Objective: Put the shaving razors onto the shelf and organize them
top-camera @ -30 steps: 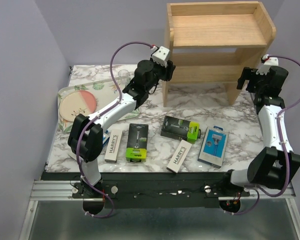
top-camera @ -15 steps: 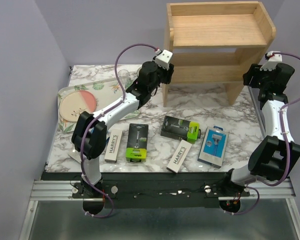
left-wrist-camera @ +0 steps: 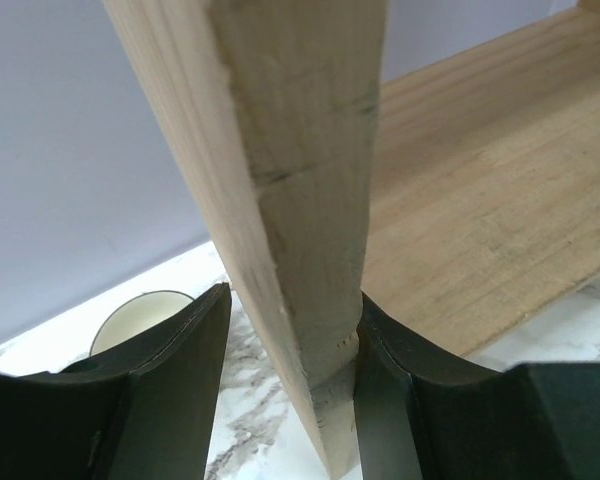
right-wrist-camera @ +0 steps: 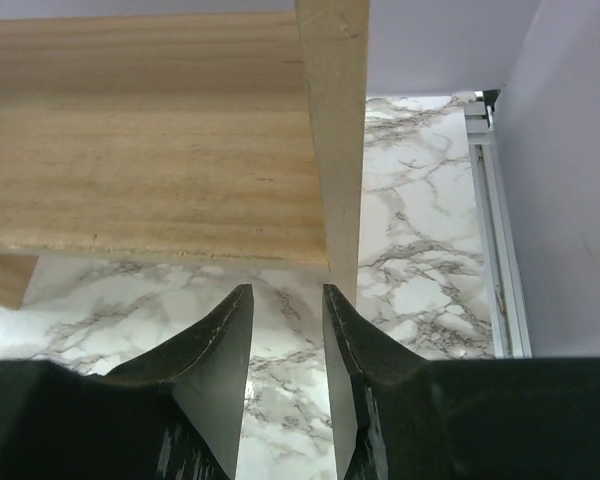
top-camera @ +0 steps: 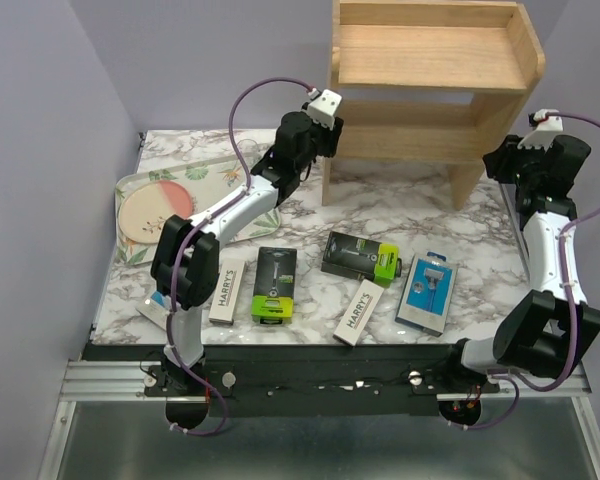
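Note:
The light-wood shelf [top-camera: 430, 60] stands at the back of the marble table. My left gripper [top-camera: 325, 140] is closed on its left side panel [left-wrist-camera: 300, 150], the board filling the gap between the jaws [left-wrist-camera: 294, 295]. My right gripper [top-camera: 494, 163] hovers just in front of the right side panel [right-wrist-camera: 335, 130], jaws [right-wrist-camera: 287, 290] apart with only marble between them. The shaving razors lie near the front: two black-and-lime boxes [top-camera: 274, 285] [top-camera: 361, 257], two white HARRY'S boxes [top-camera: 223, 289] [top-camera: 357, 312] and a blue-and-white pack [top-camera: 427, 292].
A floral tray [top-camera: 205, 175] with a pink round plate [top-camera: 150, 205] sits at the left. A pale round cup rim [left-wrist-camera: 140, 315] shows left of the shelf panel. A metal rail [right-wrist-camera: 495, 220] marks the table's right edge beside a purple wall.
The shelf has shifted slightly back and left with my left gripper on it. My right gripper has stayed by the right panel and its jaws have narrowed.

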{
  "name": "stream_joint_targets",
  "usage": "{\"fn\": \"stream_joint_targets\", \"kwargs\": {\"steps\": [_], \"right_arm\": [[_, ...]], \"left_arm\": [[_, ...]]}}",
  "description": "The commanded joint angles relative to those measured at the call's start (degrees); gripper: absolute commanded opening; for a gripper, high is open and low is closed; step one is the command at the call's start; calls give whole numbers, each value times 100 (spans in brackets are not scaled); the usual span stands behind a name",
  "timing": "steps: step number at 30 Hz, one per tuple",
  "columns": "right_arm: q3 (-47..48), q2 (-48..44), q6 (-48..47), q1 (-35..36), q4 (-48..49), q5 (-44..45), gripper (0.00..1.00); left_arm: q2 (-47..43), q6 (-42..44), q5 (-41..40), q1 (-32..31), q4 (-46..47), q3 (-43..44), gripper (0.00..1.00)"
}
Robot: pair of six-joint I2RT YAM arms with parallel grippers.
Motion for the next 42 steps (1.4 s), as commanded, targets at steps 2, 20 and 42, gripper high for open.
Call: {"fn": "stream_joint_targets", "kwargs": {"steps": [2, 20, 42], "right_arm": [[-209, -302, 230, -19, -157, -254, 41], [-393, -1620, 144, -28, -2010, 1354, 99], [-709, -127, -2899, 1475, -4790, -1477, 79]], "left_arm": [[80, 153, -223, 405, 145, 181, 56], [-3250, -875, -346, 396, -998, -3193, 99], [-3753, -1710, 2282, 98, -1456, -4601, 96]]}}
